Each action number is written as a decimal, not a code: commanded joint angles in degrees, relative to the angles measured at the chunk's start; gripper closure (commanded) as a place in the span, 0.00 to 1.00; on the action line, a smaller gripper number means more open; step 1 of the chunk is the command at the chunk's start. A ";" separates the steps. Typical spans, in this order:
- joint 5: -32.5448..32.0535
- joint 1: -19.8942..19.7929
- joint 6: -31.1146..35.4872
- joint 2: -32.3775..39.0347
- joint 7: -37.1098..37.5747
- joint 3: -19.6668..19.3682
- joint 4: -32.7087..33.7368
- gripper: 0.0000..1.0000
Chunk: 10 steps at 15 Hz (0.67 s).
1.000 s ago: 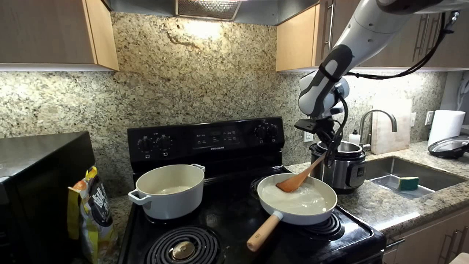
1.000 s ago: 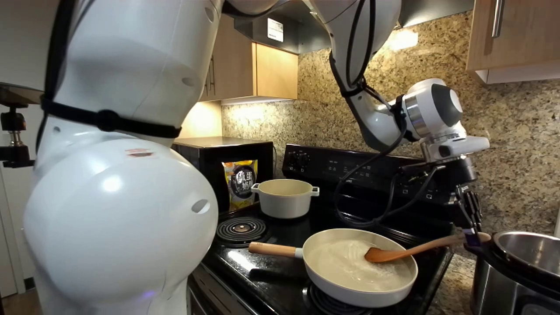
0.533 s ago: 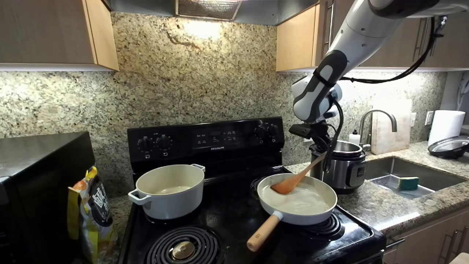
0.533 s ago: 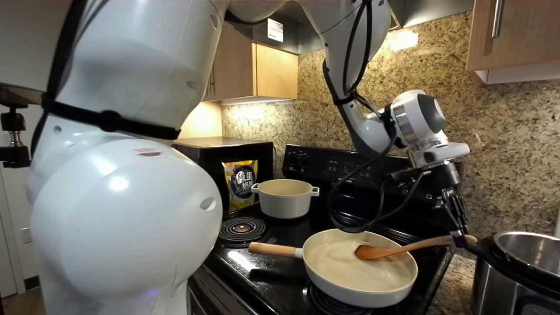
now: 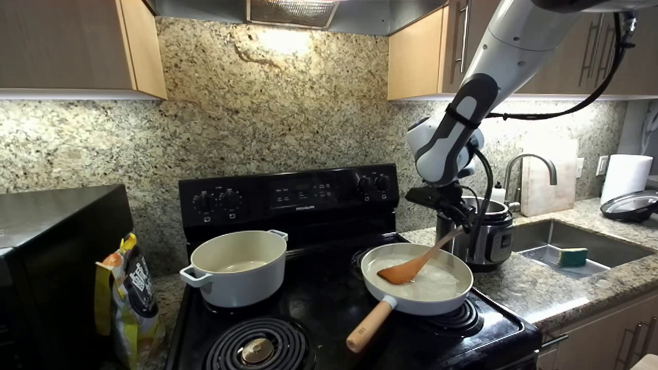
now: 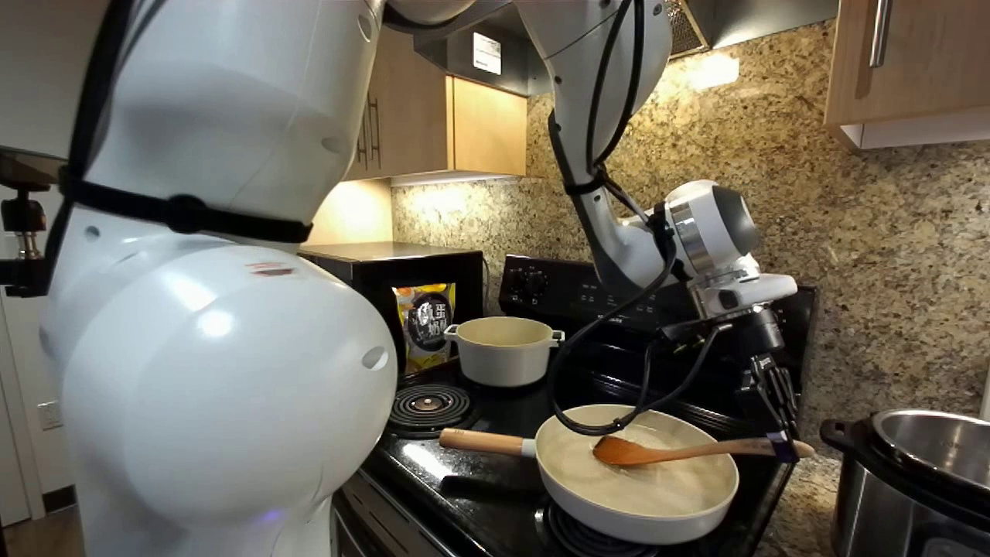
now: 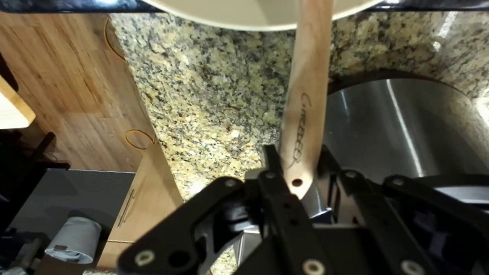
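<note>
Backsplash [image 5: 277, 118] glare, both ext. views.

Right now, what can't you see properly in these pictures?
Wooden spatula: its blade is cut off by the top edge of the wrist view.
Burner: the frying pan over it hides most of it in both exterior views.
Pressure cooker: its inside bottom is hidden by its own near rim in both exterior views.
Stove knobs: their marks are too small to read in both exterior views.
</note>
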 commanded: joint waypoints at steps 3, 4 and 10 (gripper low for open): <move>-6.61 -2.11 3.81 -8.11 4.16 -0.71 -11.18 0.89; -7.81 -2.70 3.69 -8.79 4.89 -1.00 -12.00 0.89; -7.23 -6.90 2.20 -9.38 7.16 -0.79 -10.71 0.89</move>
